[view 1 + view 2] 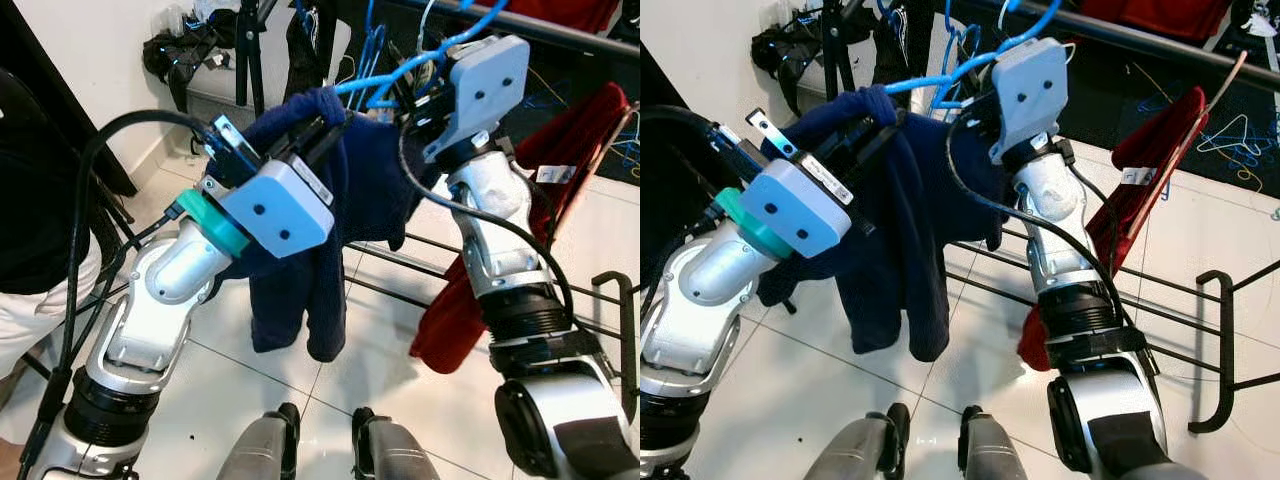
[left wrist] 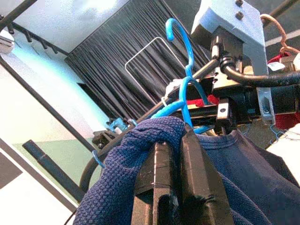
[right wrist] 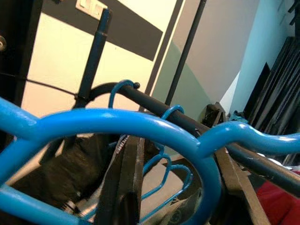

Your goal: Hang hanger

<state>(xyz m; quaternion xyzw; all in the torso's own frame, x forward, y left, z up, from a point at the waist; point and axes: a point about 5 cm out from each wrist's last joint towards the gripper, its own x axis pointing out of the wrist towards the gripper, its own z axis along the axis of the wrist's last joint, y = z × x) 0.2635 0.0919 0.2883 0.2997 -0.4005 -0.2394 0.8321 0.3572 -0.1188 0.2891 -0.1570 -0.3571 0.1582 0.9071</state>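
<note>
Both silver arms are raised and bent toward each other: the left gripper point(image 1: 325, 135) is closed on one shoulder of the navy sweater point(image 1: 365, 190), while the right gripper point(image 1: 405, 100) is held at the blue hanger point(image 1: 420, 60) carrying it. One red garment point(image 1: 560, 170) is draped just beside the right arm. Several more blue hangers point(image 3: 164, 173) are seen on the dark rail point(image 3: 187, 124) in the right wrist view.

Head pair looks down; wrist cameras look up.
Both eye views share the blue hanger point(image 1: 420, 60), navy sweater point(image 1: 895, 240) and floor point(image 1: 380, 370) toward 12 o'clock; each wrist camera sits very close, facing the rail point(image 3: 187, 123).
</note>
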